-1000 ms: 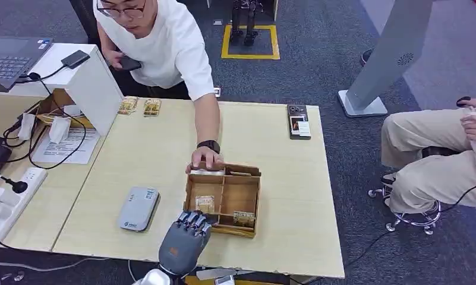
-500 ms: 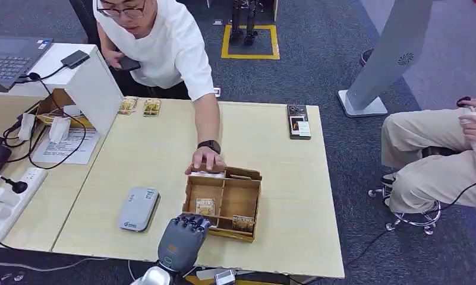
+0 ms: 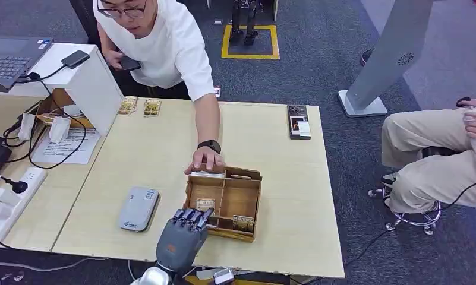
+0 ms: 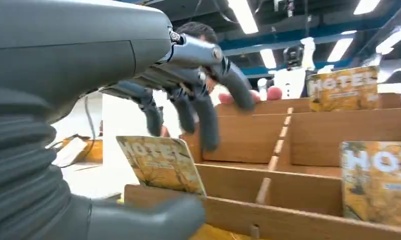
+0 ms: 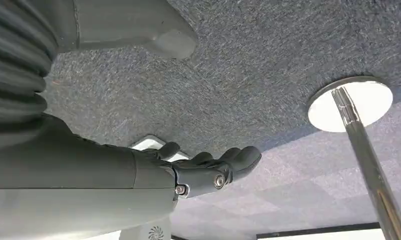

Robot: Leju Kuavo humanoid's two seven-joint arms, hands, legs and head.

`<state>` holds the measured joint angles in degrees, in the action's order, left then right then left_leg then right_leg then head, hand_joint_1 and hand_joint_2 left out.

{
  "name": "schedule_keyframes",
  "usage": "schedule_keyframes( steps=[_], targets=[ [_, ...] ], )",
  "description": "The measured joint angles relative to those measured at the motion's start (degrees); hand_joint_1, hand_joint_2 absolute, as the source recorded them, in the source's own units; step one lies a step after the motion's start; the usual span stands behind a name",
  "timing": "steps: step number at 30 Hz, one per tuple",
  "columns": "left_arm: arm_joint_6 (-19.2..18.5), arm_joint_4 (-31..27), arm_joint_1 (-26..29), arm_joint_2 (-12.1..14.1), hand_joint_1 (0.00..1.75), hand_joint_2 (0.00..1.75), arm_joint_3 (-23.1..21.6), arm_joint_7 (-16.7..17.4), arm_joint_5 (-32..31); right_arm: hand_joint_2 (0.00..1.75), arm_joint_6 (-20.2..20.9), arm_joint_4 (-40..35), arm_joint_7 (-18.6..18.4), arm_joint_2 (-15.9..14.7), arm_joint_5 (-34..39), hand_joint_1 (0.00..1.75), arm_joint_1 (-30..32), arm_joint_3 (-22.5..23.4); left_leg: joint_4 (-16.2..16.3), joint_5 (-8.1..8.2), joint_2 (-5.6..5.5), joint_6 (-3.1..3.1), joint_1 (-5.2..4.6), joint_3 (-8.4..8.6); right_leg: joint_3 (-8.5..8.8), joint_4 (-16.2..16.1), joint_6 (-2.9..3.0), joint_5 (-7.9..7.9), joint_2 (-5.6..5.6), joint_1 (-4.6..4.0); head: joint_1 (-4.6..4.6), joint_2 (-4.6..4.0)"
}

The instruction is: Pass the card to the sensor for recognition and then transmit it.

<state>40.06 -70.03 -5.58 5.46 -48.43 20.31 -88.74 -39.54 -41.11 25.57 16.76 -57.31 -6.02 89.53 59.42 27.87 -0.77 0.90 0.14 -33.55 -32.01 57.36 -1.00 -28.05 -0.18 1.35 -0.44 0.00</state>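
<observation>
Hovering grey ribbed left robot hand, glossy card, compartmented wooden box

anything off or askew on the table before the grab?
Mostly tidy. The wooden box sits slightly skewed to the table edge, with a person's hand pressing its far rim. The left hand hovers at the near-left compartment's card.

Shallow brown wooden compartment tray: raw matt wood, thin slat dividers. Yellow printed hotel cards: glossy paper or card. Pale wood-grain tabletop: smooth laminate look, matt. Grey rounded card sensor: smooth plastic. Left hand: grey matt plastic shell, darker fingers, ribbed rubbery cuff. Blue-grey carpet floor: rough pile. Chrome pole: polished metal.
</observation>
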Motion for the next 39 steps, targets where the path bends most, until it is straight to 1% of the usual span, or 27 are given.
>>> schedule_keyframes(
  steps=[3, 6, 11, 17, 25, 26, 28, 32, 37, 39],
  targets=[
    [0.0, -1.6, -0.2, 0.7, 0.00, 1.75, 0.0, 2.8, 0.0, 1.75, 0.0, 0.0, 0.0, 0.0, -0.1, 0.00, 0.0, 0.0, 0.0, 0.00, 0.00, 0.00, 0.00, 0.00, 0.00, 0.0, 0.00, 0.00, 0.00, 0.00, 0.00, 0.00],
    [0.0, -3.8, -0.7, 1.5, 0.00, 1.75, -0.1, 4.3, 0.0, 1.75, 0.0, 0.0, 0.2, 0.0, -0.1, 0.00, 0.0, 0.0, 0.0, 0.00, 0.00, 0.00, 0.00, 0.00, 0.00, 0.0, 0.00, 0.00, -0.01, 0.00, 0.00, 0.00],
    [0.0, -7.3, -1.5, 2.8, 0.00, 1.75, -0.2, 5.0, 0.0, 1.75, 0.0, 0.2, 0.4, 0.0, -0.2, 0.00, 0.0, 0.0, 0.0, 0.00, 0.00, 0.00, 0.00, 0.00, 0.00, 0.0, 0.00, 0.00, 0.00, 0.00, 0.02, 0.00],
    [0.0, -9.6, -1.8, 4.0, 0.00, 1.75, -0.3, 5.1, 0.0, 1.75, 0.0, 0.5, 0.9, -0.2, -0.1, 0.00, -0.1, 0.0, 0.0, 0.00, 0.00, 0.00, 0.00, 0.00, 0.00, 0.0, 0.00, 0.00, 0.00, 0.00, 0.00, 0.00],
    [0.0, -9.6, -1.9, 4.7, 0.00, 1.75, -0.4, 5.2, 0.0, 1.75, 0.0, 0.7, 0.9, -0.2, -0.1, 0.00, -0.2, 0.0, 0.0, 0.00, 0.00, 0.00, 0.00, 0.00, 0.00, 0.0, 0.00, 0.00, 0.00, 0.00, 0.00, 0.02],
    [0.0, -9.6, -1.9, 4.7, 0.00, 1.75, -0.5, 5.6, 0.0, 1.75, 0.0, 0.7, 0.9, -0.2, -0.1, 0.00, -0.2, 0.0, 0.0, 0.00, 0.00, 0.00, 0.00, 0.01, -0.01, 0.0, 0.00, 0.00, 0.00, 0.00, 0.00, 0.00],
    [0.0, -9.5, -2.3, 4.7, 0.00, 1.75, -1.5, 7.4, 0.0, 1.75, 0.0, 0.8, 0.9, -0.2, 0.1, 0.00, -0.2, 0.0, 0.0, 0.00, 0.00, 0.00, 0.00, 0.00, 0.00, 0.0, 0.00, 0.00, 0.00, 0.00, 0.00, 0.02],
    [0.0, -9.1, -2.5, 4.8, 0.00, 1.75, -2.6, 6.8, 0.0, 1.75, 0.0, 0.8, 0.9, -0.2, 0.3, 0.00, -0.3, 0.0, 0.0, 0.00, 0.01, 0.00, 0.00, 0.00, -0.01, 0.0, 0.00, 0.00, 0.02, 0.00, 0.00, 0.00],
    [0.0, -7.3, -2.5, 4.9, 0.00, 1.75, -4.0, 7.2, 0.0, 1.75, 0.0, 0.8, 0.9, -0.2, 0.4, 0.00, -0.3, 0.0, 0.0, 0.00, 0.00, 0.00, 0.00, 0.00, -0.02, 0.0, 0.00, 0.00, 0.01, 0.00, 0.00, 0.00],
    [0.0, -6.3, -2.5, 4.8, 0.00, 1.75, -4.2, 5.9, 0.0, 1.75, 0.0, 0.8, 0.9, -0.3, 0.4, 0.00, -0.3, 0.0, 0.0, 0.00, 0.01, 0.00, 0.00, 0.00, -0.02, 0.0, 0.00, 0.00, 0.02, 0.00, 0.00, 0.00]
  ],
)
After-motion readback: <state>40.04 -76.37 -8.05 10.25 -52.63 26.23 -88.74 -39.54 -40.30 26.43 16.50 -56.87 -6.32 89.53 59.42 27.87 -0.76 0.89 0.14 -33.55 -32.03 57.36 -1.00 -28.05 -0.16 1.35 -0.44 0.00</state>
